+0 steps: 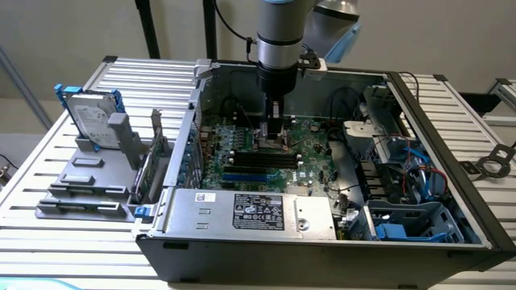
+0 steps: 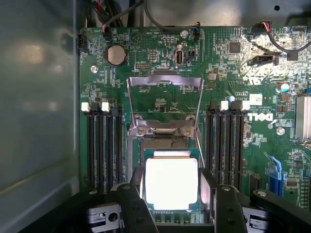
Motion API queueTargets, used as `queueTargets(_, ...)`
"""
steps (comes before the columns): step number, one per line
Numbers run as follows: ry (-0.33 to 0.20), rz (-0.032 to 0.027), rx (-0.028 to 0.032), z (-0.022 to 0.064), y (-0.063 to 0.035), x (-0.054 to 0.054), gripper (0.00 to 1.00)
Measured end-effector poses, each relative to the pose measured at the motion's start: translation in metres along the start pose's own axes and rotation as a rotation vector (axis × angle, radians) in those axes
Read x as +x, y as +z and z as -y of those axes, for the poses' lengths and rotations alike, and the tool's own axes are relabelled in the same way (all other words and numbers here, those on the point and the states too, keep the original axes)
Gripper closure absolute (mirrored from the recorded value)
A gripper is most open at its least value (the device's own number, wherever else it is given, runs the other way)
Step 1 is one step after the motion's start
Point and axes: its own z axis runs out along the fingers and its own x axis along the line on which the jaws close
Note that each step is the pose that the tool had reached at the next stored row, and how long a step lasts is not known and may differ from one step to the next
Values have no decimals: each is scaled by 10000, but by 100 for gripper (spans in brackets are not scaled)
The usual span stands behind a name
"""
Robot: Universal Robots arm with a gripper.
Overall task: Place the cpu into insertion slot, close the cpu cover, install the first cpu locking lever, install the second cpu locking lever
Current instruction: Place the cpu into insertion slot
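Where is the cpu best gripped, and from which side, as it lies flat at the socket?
Grip the cpu by two opposite side edges, coming straight down from above. It lies flat, metal top up, so only its thin edges offer a hold. Choose the edges facing the memory slots; the open cpu cover is hinged at a third edge.

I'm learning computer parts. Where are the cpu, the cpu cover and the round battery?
cpu (image 2: 171,183), wrist view, middle of its shiny top.
cpu cover (image 2: 165,79), wrist view, frame's end bar.
round battery (image 2: 116,54), wrist view, its centre.
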Motion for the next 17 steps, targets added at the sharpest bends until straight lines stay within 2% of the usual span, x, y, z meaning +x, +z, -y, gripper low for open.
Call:
queueTargets(9, 1, 4, 23, 4, 161, 26, 45)
queueTargets(17, 6, 24, 213, -35, 257, 27, 45)
